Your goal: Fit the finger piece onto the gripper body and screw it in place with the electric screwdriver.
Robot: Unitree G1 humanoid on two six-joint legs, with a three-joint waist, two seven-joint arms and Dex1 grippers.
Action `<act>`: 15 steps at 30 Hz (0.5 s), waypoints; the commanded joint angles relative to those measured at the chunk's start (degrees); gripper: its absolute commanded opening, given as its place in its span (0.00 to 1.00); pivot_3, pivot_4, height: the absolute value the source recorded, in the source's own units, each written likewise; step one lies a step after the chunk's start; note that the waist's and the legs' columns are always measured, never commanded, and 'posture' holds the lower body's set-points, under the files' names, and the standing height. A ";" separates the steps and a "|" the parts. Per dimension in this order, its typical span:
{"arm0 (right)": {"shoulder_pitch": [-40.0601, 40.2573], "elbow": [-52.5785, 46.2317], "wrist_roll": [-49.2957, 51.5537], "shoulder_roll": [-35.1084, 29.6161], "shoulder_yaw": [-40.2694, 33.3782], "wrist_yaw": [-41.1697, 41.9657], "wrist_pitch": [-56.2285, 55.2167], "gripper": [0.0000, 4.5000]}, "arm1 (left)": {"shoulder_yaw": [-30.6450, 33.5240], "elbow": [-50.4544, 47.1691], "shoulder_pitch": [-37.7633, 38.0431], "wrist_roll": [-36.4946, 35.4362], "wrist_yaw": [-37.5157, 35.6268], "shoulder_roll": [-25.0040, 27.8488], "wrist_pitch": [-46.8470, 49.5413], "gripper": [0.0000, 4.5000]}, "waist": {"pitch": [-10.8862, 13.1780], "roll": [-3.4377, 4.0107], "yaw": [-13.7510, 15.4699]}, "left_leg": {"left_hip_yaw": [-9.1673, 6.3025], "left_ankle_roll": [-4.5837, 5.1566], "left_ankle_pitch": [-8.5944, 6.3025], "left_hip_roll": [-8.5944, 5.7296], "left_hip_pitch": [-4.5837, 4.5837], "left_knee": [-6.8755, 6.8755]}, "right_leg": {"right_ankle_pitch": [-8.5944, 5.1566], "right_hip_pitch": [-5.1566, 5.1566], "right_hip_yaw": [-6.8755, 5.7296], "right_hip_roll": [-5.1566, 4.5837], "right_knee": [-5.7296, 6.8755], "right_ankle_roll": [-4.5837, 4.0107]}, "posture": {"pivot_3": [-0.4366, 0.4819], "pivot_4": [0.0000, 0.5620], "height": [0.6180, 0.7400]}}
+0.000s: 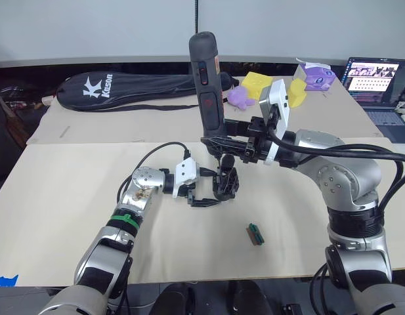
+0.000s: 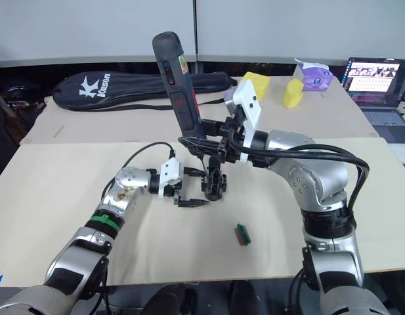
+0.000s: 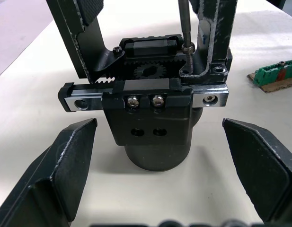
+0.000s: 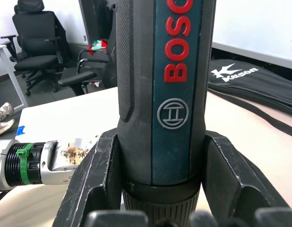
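Here, from the head, one electric screwdriver (image 1: 207, 79) stands nearly upright, clamped in the right gripper (image 1: 230, 146), its bit down over the one gripper body (image 1: 226, 183) at mid tabletop (image 1: 71, 190). The left gripper (image 1: 203, 194) flanks that body, one green block (image 1: 255, 233) lying nearby. In the left wrist view, two spread fingers (image 3: 56, 175) stand apart from the body, the metal bit (image 3: 184, 23) meeting a screw on the finger piece (image 3: 216, 33). In the right wrist view, two fingers (image 4: 96, 175) squeeze the screwdriver barrel.

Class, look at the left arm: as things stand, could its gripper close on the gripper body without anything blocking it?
Probably yes. The left gripper is open, its fingers on either side of the gripper body's round base, nothing between. The electric screwdriver comes down from above, clear of them.
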 commanded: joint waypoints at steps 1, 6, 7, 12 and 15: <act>-0.19 -2.41 0.08 -0.09 -1.04 0.93 -3.02 0.42 | 0.59 -0.30 -1.05 -0.12 0.16 0.00 -0.72 1.00 | 0.00 0.00 0.00 | -0.01 0.00 0.00 0.00 0.00 0.00 | 0.00 0.00 0.00 0.00 0.00 0.00 | 0.48 0.27 0.86; -0.39 -2.17 -0.23 0.16 -1.16 0.94 -3.61 0.42 | 0.54 -0.23 -0.97 -0.09 0.10 0.02 -0.78 1.00 | 0.00 0.00 0.00 | 0.00 0.00 0.00 0.00 0.00 0.00 | 0.00 0.00 0.00 0.00 0.00 0.00 | 0.48 0.27 0.86; -0.43 -2.14 -0.27 0.15 -1.18 0.95 -3.64 0.42 | 0.53 -0.30 -0.96 -0.10 0.08 0.01 -0.75 1.00 | 0.00 0.00 0.00 | 0.00 0.00 0.00 0.00 0.00 0.00 | 0.00 0.00 0.00 0.00 0.00 0.00 | 0.48 0.27 0.86; -0.68 -1.96 -0.51 0.11 -1.18 1.13 -3.91 0.42 | 0.51 -0.43 -1.02 -0.11 0.17 -0.11 -0.73 1.00 | 0.00 0.00 0.00 | 0.00 0.00 0.00 0.00 0.00 0.00 | 0.00 0.00 0.00 0.00 0.00 0.00 | 0.48 0.27 0.86; -0.35 -2.21 -0.65 0.06 -1.15 1.46 -4.07 0.42 | 0.45 -0.28 -1.02 -0.03 0.24 -0.20 -0.77 1.00 | 0.00 0.00 0.00 | 0.00 0.00 0.00 0.00 0.00 0.00 | 0.00 0.00 0.00 0.00 0.00 0.00 | 0.48 0.27 0.86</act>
